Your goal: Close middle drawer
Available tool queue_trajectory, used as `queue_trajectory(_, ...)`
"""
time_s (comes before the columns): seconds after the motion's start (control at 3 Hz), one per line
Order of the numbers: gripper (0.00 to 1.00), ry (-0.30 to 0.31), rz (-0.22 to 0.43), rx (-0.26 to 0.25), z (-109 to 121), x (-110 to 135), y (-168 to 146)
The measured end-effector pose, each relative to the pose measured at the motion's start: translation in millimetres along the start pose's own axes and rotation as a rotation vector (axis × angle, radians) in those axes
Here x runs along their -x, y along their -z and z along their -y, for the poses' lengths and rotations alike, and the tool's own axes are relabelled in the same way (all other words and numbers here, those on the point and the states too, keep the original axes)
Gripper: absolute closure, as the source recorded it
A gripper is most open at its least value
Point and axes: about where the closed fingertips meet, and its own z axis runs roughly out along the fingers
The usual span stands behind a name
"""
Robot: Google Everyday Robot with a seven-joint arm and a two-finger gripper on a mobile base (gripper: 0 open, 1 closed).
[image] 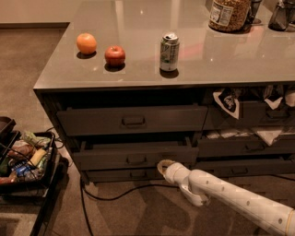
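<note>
An orange (86,43), an apple (115,56) and a can (169,51) are sitting near the bench's (138,27) front edge. Below that edge, the middle drawer (133,156) is sticking slightly out. The gripper (162,166) is resting against the drawer front's right end; whether it is clenched or released cannot be told.

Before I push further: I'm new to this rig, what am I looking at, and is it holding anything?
One camera looks down on a grey cabinet from the front. The white tube at lower right is the robot's arm; its gripper is at the right end of the middle drawer, whose front sticks out slightly. I see nothing held. On top sit an orange, an apple, a can and a jar. A bin of odds and ends stands on the floor, left.
</note>
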Motion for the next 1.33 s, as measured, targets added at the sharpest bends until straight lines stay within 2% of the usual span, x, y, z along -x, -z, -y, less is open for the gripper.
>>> queue_trajectory(0.67, 1.00, -0.013, 0.019, -0.006, -1.9, -2.1, -6.2)
queue_trajectory(1.0, 1.00, -0.001, 0.065, 0.002, -3.1, -3.9, -33.3)
queue_trajectory(1.33, 1.00, 0.017, 0.083, -0.010, 8.7, -1.5, -43.7)
